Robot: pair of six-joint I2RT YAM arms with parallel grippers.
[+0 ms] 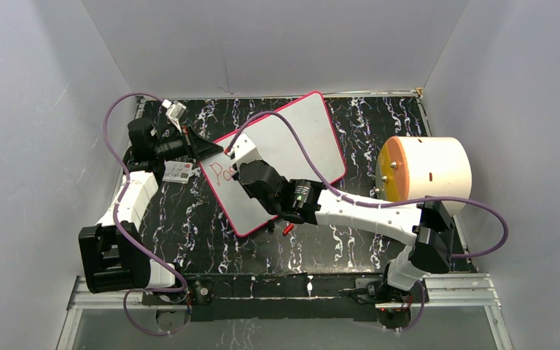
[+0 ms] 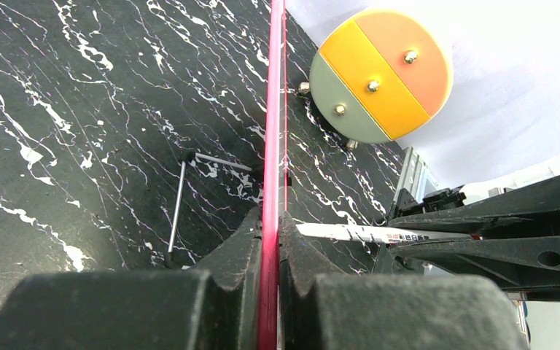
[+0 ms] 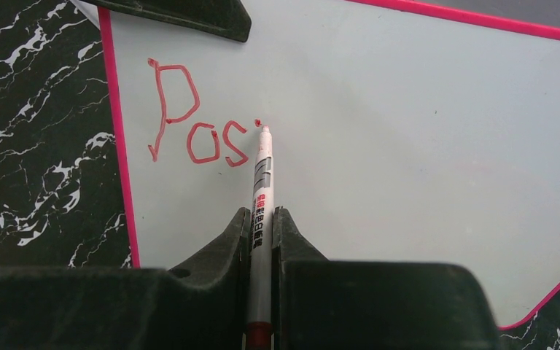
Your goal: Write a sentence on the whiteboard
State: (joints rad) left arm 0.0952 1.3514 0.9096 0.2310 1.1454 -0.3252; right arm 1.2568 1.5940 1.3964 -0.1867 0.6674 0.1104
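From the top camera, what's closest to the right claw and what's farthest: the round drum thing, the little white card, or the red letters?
1. The red letters, right beside the right claw, on the whiteboard.
2. The little white card, off the board's left edge.
3. The round drum, far over on the right.

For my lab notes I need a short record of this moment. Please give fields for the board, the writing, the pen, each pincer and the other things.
board: white rectangular whiteboard with pink-red frame, on the black marbled table
writing: red handwritten letters "Pos" and one dot, close to the frame
pen: slim grey-white marker, tip beside the dot; contact cannot be told
left pincer: shut on the whiteboard's frame
right pincer: shut on the marker
others: white drum with orange, yellow and green face; small white printed card
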